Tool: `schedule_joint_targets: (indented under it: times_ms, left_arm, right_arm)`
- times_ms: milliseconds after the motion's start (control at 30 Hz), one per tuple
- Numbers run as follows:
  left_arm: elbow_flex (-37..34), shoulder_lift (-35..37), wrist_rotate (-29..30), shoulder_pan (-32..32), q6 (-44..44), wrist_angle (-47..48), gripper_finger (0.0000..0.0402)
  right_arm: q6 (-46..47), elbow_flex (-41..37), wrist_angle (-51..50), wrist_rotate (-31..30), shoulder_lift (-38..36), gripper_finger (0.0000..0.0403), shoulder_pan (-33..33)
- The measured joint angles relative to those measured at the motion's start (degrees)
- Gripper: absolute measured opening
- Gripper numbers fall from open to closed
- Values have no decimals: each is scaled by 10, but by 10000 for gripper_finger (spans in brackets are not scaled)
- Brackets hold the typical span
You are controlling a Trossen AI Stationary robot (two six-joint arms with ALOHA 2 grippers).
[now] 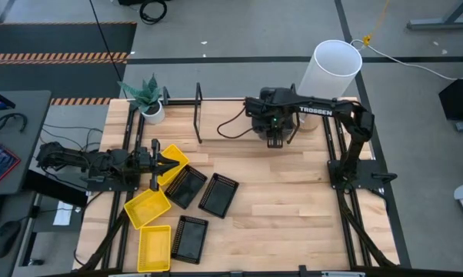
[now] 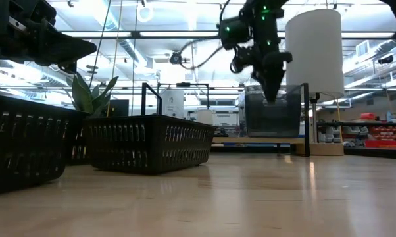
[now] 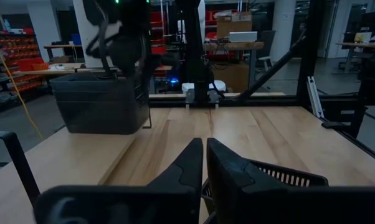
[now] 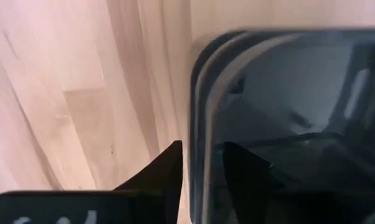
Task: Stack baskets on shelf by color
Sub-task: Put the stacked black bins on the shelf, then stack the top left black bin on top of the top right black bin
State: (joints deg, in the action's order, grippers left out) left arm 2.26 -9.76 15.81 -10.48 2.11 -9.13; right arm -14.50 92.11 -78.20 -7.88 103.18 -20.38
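The dark grey baskets [image 2: 272,117] are nested in a stack at the shelf's right end [image 2: 307,118], and also show in the left wrist view [image 3: 100,102]. My right gripper [image 4: 203,163] points down at the stack's rim, opening. My left gripper [image 3: 204,154] is shut and hovers above the table's left side [image 1: 164,161], over a yellow basket [image 1: 174,163]. Two more yellow baskets [image 1: 147,208] [image 1: 154,248] and three black mesh baskets [image 1: 187,187] [image 1: 218,194] [image 1: 191,238] lie flat on the table. My right gripper straddles the grey stack's side wall at its rim [image 4: 200,118], near a rounded corner. One finger [image 4: 169,168] is outside the wall and the other [image 4: 246,171] inside. The fingers come from above, pointing down. The stack stands upright and level; whether it rests on the shelf I cannot tell.
The shelf's left upright frame [image 1: 199,115] stands at the far middle of the table. A tall white cylinder [image 1: 335,68] stands behind the right arm and a potted plant [image 1: 149,98] sits at the far left corner. Bare wood [image 1: 293,208] lies on the table's right half.
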Motion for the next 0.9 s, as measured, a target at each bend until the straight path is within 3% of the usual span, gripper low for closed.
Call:
schedule_joint_targets:
  times_ms: [233, 467, 900]
  left_arm:
    - [0, 0, 0, 0, 0, 0, 28]
    - [0, 0, 0, 0, 0, 0, 36]
    - [0, 0, 0, 0, 0, 0, 29]
  right_arm:
    - [11, 83, -19, 1, 0, 139, 21]
    - [38, 144, -18, 42, 0, 156, 52]
    - [61, 157, 5, 45, 0, 186, 114]
